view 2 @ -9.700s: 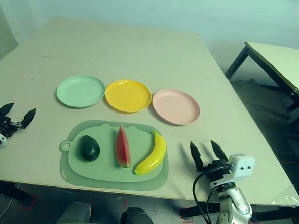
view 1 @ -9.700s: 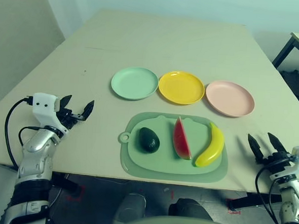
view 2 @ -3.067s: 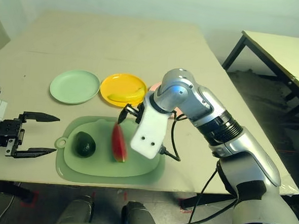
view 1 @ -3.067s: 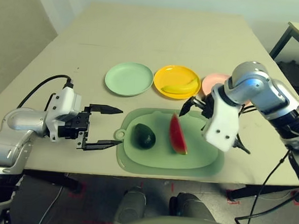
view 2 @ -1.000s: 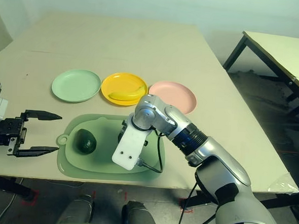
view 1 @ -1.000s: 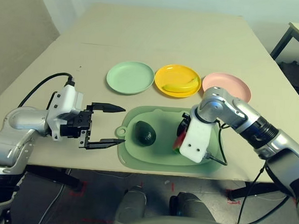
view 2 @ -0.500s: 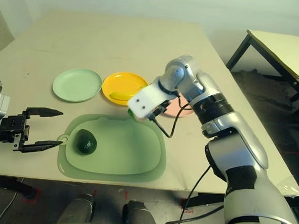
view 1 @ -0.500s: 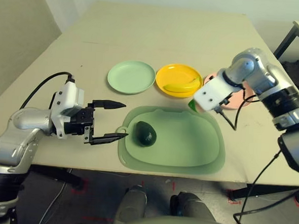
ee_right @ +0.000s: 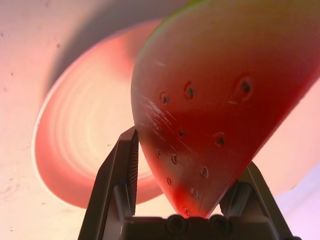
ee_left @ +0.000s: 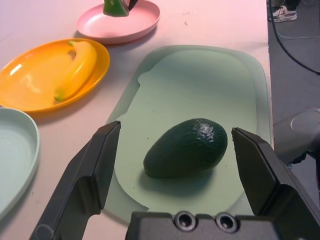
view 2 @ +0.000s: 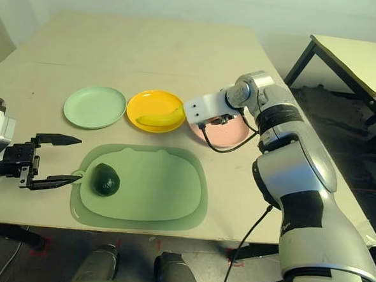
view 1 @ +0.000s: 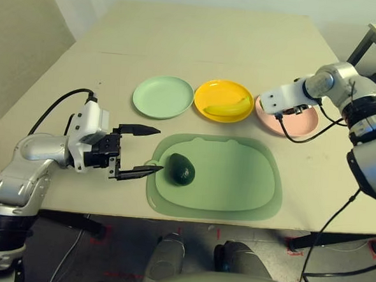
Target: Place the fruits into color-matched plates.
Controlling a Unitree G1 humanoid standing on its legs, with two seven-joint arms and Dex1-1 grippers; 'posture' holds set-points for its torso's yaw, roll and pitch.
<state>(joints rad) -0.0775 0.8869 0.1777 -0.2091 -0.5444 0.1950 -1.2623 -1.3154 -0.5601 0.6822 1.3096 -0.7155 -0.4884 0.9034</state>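
Three plates [view 1: 163, 96], one banana [view 1: 228, 108], one avocado [view 1: 181, 170], one watermelon wedge [ee_right: 220, 115].

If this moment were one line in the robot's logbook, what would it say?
banana: in yellow plate | right tool: shut on watermelon wedge over pink plate | left tool: open beside avocado on mat

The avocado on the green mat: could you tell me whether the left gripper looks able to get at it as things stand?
Probably yes. The left gripper is open and aimed at the avocado, which lies alone on the green mat with nothing between them. The right gripper is away over the pink plate, holding the watermelon wedge.
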